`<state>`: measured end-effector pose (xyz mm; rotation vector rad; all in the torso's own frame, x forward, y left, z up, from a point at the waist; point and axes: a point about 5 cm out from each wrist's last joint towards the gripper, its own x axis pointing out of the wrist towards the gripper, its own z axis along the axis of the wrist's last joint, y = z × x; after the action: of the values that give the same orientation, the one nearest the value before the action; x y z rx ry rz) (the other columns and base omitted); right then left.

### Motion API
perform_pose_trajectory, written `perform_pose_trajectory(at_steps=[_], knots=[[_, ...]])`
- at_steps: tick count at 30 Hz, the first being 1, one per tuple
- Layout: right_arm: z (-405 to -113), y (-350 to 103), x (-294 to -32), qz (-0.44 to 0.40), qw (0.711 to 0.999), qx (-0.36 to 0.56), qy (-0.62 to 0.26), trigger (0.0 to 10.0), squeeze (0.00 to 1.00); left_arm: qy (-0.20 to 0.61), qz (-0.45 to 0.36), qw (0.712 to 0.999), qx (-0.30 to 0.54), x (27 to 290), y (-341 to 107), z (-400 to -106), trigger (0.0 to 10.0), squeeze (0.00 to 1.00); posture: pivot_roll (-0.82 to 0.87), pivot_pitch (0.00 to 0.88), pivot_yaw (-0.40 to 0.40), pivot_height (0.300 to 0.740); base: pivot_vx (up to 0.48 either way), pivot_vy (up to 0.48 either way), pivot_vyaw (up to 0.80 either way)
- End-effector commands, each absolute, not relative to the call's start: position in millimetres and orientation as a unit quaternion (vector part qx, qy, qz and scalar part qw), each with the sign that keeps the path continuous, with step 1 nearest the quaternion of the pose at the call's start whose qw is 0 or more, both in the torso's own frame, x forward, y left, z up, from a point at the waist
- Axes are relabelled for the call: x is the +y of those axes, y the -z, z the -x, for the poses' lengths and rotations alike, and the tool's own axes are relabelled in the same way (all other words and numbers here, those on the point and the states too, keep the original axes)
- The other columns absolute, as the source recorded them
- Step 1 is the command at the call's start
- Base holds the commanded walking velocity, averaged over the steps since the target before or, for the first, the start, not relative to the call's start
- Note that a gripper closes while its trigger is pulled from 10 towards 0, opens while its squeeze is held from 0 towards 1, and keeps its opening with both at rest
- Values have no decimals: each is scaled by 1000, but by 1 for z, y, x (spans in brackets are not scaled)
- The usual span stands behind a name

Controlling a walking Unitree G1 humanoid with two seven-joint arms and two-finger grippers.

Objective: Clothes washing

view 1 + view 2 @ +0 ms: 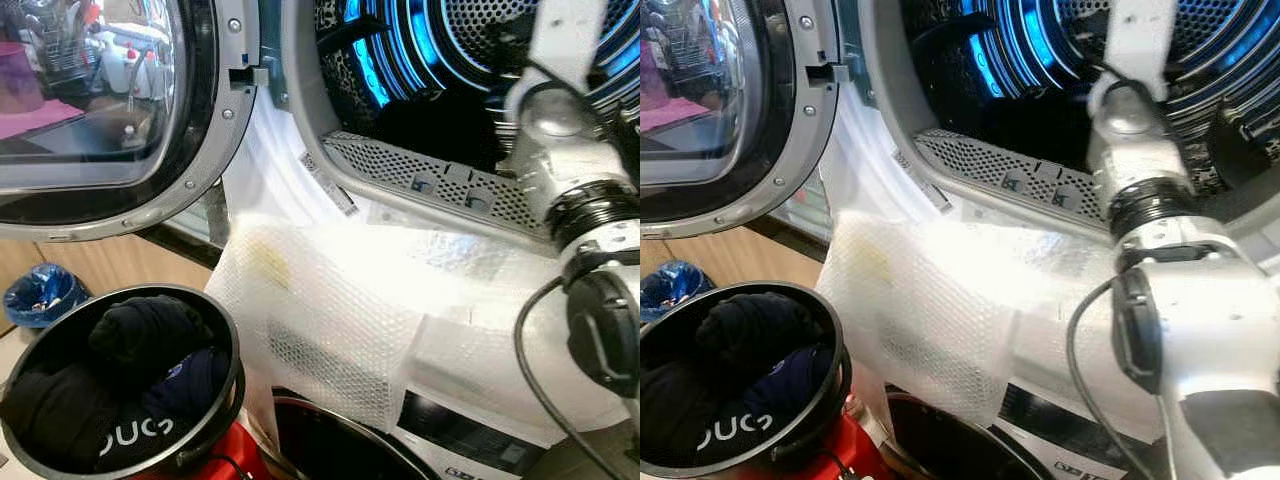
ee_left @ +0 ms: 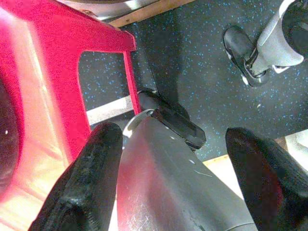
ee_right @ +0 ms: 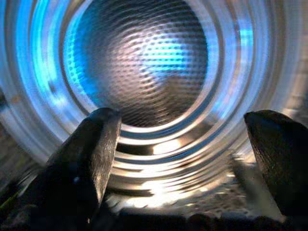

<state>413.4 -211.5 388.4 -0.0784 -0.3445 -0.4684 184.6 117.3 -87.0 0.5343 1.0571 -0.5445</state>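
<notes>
Left eye view, nearest: round black bucket (image 1: 215, 345) holding dark crumpled clothes (image 1: 150, 335), sitting on a red plastic stool (image 2: 53, 62). Left gripper (image 2: 168, 183) hangs beside the stool over speckled dark floor (image 2: 192, 53), fingers spread, nothing between them. Bubble wrap (image 1: 330, 310), dimpled and translucent, drapes over the washer front below the opening. Round glass door (image 1: 90, 100) stands swung open. Farther in, right gripper (image 3: 180, 168) reaches into the perforated steel drum (image 3: 144, 62), blue-lit, fingers apart and empty.

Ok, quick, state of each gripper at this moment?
Left gripper: open, holding nothing, hanging beside the red plastic stool.
Right gripper: open, empty, reaching inside the perforated steel washer drum.
</notes>
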Motion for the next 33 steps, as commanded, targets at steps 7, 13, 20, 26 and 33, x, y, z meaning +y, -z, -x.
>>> perform_pose_trajectory(at_steps=[7,13,20,26,33], knots=[[-414,-393,-203,-15,962,-199,187,10000,1000,257,-249,784,508,119,92,-174,10000,0,-24,23,-76,740,0,0,0],[-413,-406,-181,-99,960,-255,64,10000,0,258,-248,784,508,119,92,-174,10000,0,-27,27,-70,740,0,0,0],[-410,-406,-192,-148,946,-287,32,10000,0,260,-248,783,507,118,91,-175,10000,0,-35,29,-64,740,0,0,0],[-403,-410,-202,-172,926,-335,-22,10000,0,260,-246,784,507,117,91,-175,10000,0,-37,31,-63,740,0,0,0],[-396,-398,-208,-190,896,-380,-126,10000,0,266,-247,782,507,115,91,-176,10000,0,-54,32,-61,740,0,0,0]])
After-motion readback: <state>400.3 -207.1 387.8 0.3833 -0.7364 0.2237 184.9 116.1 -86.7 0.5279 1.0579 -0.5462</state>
